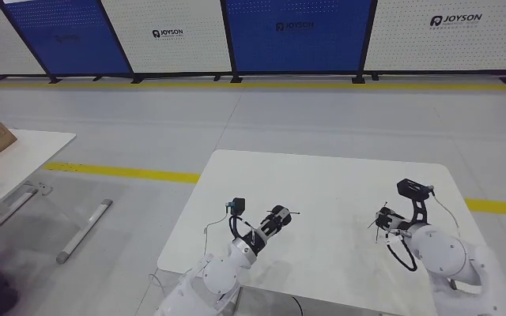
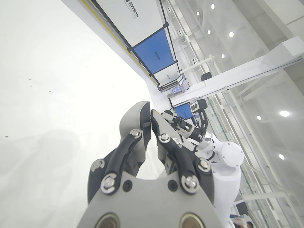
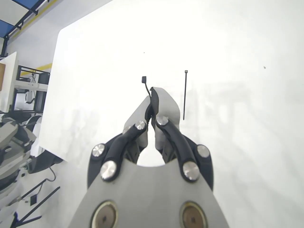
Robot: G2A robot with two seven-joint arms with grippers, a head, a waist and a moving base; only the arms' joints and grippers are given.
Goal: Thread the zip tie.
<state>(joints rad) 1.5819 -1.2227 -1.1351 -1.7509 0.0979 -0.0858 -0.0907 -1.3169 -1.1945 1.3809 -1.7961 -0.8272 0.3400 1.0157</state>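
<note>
left tool (image 1: 281, 212) over table (image 1: 332, 170) on its left half, right tool (image 1: 383, 222) well apart to its right, both about midway between the far edge and the robot-side edge. zip tie (image 3: 145, 84) sits in right tool, head sticking out past the tips. second zip tie (image 3: 185, 94) lies on table ahead of right tool

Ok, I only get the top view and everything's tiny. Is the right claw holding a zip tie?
Observer: Yes. The right wrist view shows the right claw shut on a black zip tie, with the square head poking out past the tips.
Operator: Is there another one anywhere?
Observer: Yes, a second zip tie lies straight on the table, apart from that claw.
Operator: And the left claw?
Observer: The left claw is shut, its tips pressed together over the table.
</note>
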